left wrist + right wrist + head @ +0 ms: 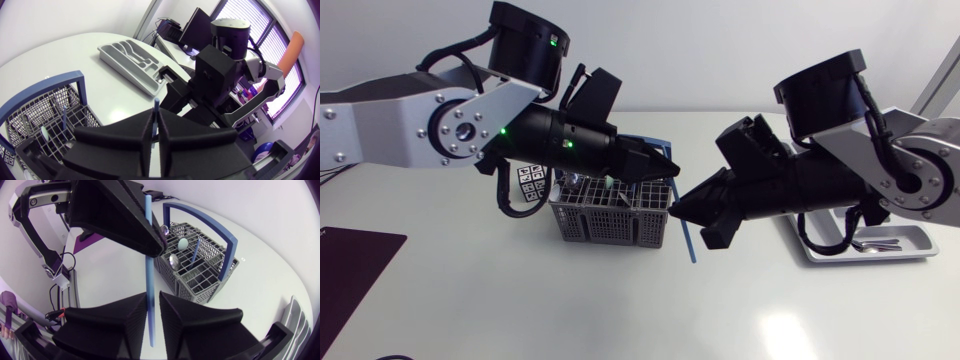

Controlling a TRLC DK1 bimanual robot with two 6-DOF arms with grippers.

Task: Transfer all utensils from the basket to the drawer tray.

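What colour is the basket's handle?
Blue; the basket handle shows best in the right wrist view.

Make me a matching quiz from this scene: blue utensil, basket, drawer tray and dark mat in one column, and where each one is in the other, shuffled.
1 blue utensil
2 basket
3 drawer tray
4 dark mat

A partly under the right arm
B alone at the table's left side
C gripped by the left claw
D beneath the left claw

Pairs: 1-C, 2-D, 3-A, 4-B
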